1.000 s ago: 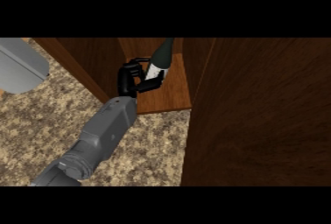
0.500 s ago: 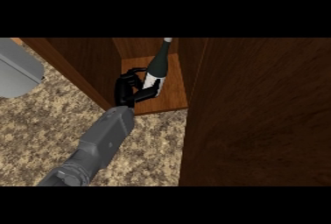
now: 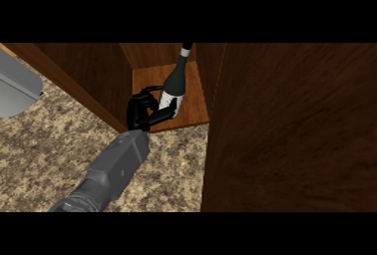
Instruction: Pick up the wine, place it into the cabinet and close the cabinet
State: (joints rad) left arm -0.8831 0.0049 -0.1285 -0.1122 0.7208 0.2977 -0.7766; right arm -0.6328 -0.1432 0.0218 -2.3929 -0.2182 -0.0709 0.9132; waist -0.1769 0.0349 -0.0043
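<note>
Wine bottle: dark glass with a white label low on the body, neck tipped up and away toward the back of the cabinet. Its base is over the cabinet's wooden shelf, inside the opening; whether the base touches the shelf cannot be told, as the hand covers it.

Left hand: black, fingers curled round the lower part of the bottle, at the label. The hand sits at the front edge of the shelf, just inside the opening. Grey forearm runs from the lower edge of the view up to the hand, crossing the speckled surface.

Cabinet: dark wood. Left side wall slants down toward the shelf's front corner. A broad wooden panel fills the right side of the view, just beside the shelf.

Grey rounded object at the left edge, on the surface, well apart from the hand; what it is cannot be told.
</note>
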